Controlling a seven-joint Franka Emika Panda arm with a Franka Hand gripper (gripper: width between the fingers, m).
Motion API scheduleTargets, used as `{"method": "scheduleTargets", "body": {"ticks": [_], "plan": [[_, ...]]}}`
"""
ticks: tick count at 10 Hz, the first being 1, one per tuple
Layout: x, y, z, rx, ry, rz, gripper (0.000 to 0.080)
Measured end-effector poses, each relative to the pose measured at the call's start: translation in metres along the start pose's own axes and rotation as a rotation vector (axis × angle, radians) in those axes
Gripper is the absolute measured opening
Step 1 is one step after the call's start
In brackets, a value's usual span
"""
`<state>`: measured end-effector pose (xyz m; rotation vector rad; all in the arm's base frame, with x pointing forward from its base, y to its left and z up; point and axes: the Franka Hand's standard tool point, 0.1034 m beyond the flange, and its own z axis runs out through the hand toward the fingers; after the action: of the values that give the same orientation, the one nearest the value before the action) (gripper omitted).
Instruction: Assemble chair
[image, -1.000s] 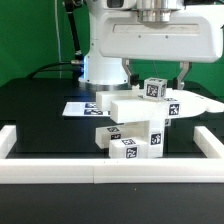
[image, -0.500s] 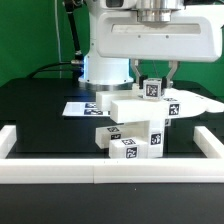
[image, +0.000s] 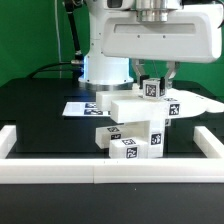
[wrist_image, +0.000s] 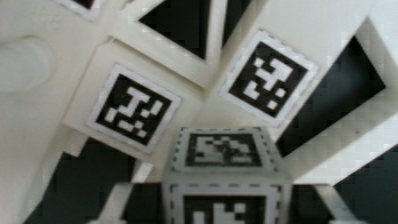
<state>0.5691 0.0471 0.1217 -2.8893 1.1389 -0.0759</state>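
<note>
- Currently, tool: hangs from the white arm with one finger on either side of the small cube, close against it. It is pinching the cube.
- Small cube: tagged and upright, on top of the stacked chair parts, toward the exterior view's right.
- Chair parts: white tagged blocks and bars, clustered mid-counter, with the front cubes lowest.
- Wrist view: small cube close under the camera, tagged white plates beyond it.
- Marker board: flat, behind the cluster, toward the exterior view's left.
- Border rail: white, along the front.
</note>
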Motion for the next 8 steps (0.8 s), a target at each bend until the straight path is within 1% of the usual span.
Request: {"method": "scheduleTargets", "body": {"ticks": [2,8], "plan": [[-0.0006,-0.0006,0.0000,0.002,-0.001,0.172,0.0287],[-0.0025,-0.0024,0.0001,0.007,-0.008,0.554,0.0288]]}}
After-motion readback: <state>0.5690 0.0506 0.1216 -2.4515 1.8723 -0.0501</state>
